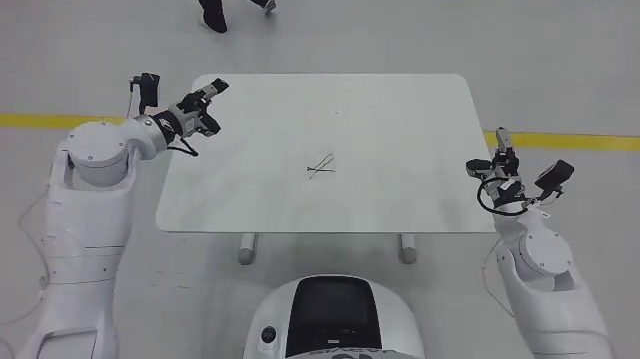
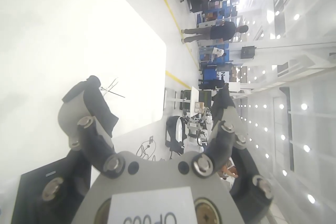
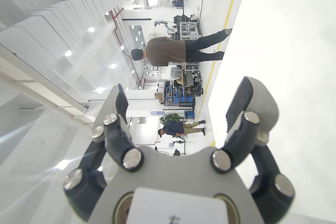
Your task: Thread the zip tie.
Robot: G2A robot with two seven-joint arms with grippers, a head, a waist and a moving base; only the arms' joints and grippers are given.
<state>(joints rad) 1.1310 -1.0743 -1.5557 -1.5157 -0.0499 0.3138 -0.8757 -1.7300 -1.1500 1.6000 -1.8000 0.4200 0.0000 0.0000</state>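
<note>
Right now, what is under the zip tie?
Only the white table: the zip tie lies on it near the middle. Where its thin strands cross, which lies underneath is too small to tell.

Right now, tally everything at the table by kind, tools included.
Table: 1
Zip ties: 2, apparently, lying crossed
Tools: 2, left tool and right tool, both open
Total: 5

The zip tie [image 1: 321,166] is laid centrally on the desk [image 1: 400,119], left gripper [image 2: 157,84] over the far left corner, right gripper [image 3: 182,87] at the right edge.
</note>
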